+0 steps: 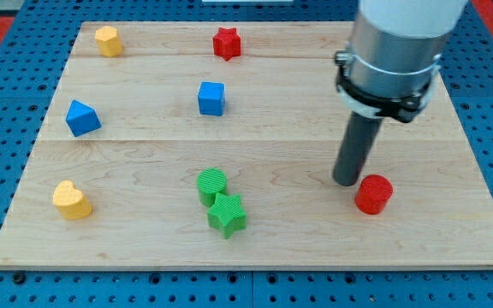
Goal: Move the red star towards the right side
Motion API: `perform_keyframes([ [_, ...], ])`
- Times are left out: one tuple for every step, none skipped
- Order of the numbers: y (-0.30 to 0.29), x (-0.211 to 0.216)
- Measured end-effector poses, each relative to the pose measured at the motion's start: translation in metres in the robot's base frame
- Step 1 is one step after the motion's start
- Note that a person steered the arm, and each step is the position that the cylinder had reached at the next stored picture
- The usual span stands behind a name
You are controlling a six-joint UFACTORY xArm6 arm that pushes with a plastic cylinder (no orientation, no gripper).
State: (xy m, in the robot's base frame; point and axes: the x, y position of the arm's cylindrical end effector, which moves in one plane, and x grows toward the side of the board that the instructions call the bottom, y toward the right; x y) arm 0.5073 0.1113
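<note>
The red star lies near the view's top edge of the wooden board, a little left of centre. My tip rests on the board at the lower right, far from the star, just up and left of a red cylinder and nearly touching it.
A blue cube sits below the star. A yellow block is at the top left, a blue triangular block at the left, a yellow heart at the lower left. A green cylinder touches a green star.
</note>
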Motion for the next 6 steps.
perform_keyframes([
  [0.027,0.001],
  [-0.006,-0.049],
  [-0.024,-0.065],
  [-0.024,-0.061],
  [0.002,-0.1],
  [0.005,-0.171],
])
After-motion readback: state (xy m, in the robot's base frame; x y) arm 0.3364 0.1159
